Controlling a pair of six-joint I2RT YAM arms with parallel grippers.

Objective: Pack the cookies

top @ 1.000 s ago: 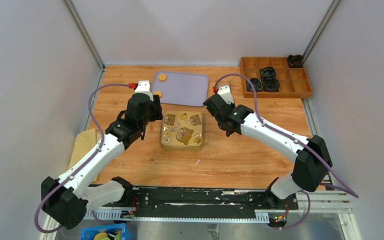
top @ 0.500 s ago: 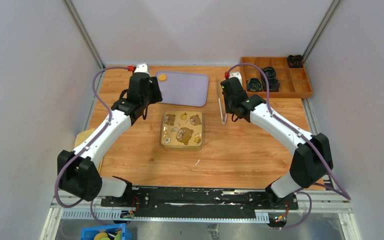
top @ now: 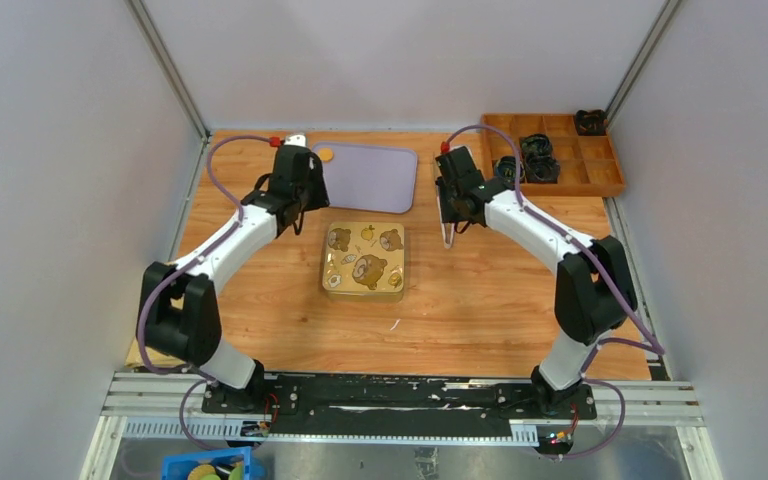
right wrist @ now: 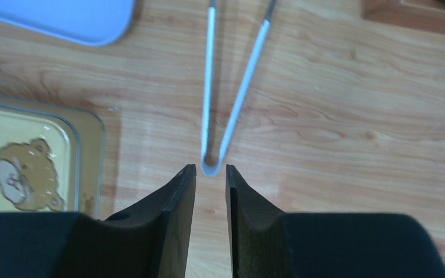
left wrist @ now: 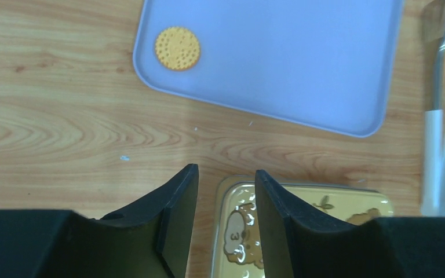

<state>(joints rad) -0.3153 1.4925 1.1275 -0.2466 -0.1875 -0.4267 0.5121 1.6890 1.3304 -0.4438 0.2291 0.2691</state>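
Note:
One orange-yellow cookie [top: 326, 154] lies at the far left corner of the purple tray [top: 375, 185]; another, at the near left corner, shows in the left wrist view [left wrist: 177, 48]. The clear box with bear pictures [top: 365, 257] sits in front of the tray. My left gripper [top: 295, 205] is open and empty, raised above the box's far left corner [left wrist: 232, 191]. White tongs [top: 446, 222] lie on the table right of the box. My right gripper [top: 450, 212] hovers over them, jaws a little apart and empty, its tips [right wrist: 210, 169] by the tongs' bend [right wrist: 211, 167].
A wooden compartment tray [top: 555, 165] with black items stands at the back right. Grey walls close in both sides and the back. A blue bin [top: 205, 467] sits below the table's near edge at the left.
Both arms have swung from the box toward the far side. The tongs now lie on the table by the right gripper. A second cookie at the tray's left edge no longer shows in the top view.

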